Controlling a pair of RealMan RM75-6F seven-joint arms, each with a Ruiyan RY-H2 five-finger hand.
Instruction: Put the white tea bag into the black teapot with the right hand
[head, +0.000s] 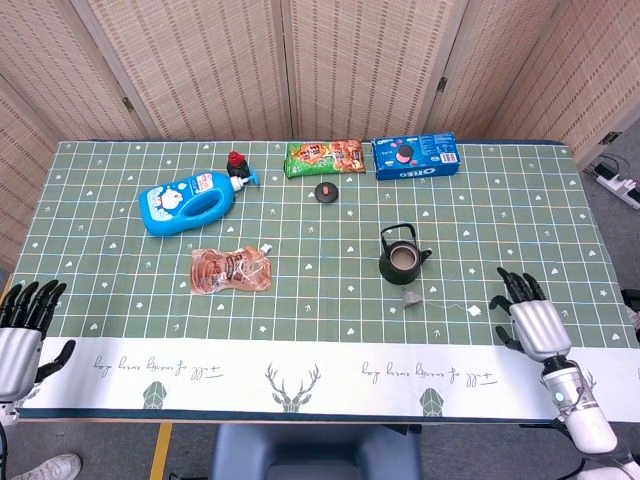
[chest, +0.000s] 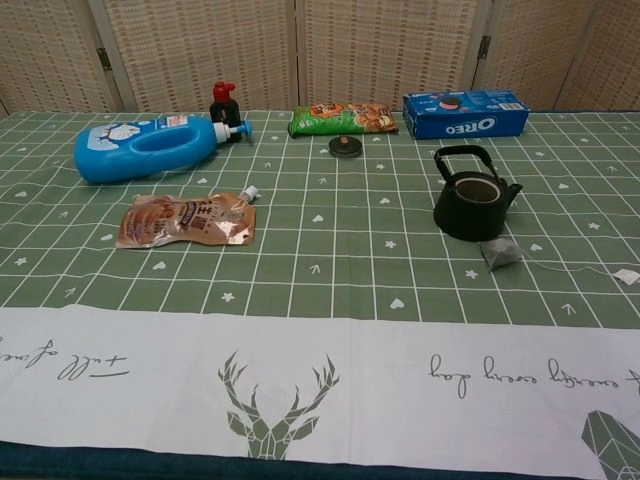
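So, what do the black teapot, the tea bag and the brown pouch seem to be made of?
The black teapot looks like dull dark metal, perhaps cast iron: matte, with a thin bail handle. The tea bag seems a fine, greyish mesh or paper, with a thin string to a white tag. The brown pouch looks like glossy foil or plastic film, creased and shiny.

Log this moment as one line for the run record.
stage: reach | right hand: open, near paper tag | white tea bag: on table beside black teapot | teapot: lid off | left hand: open, idle
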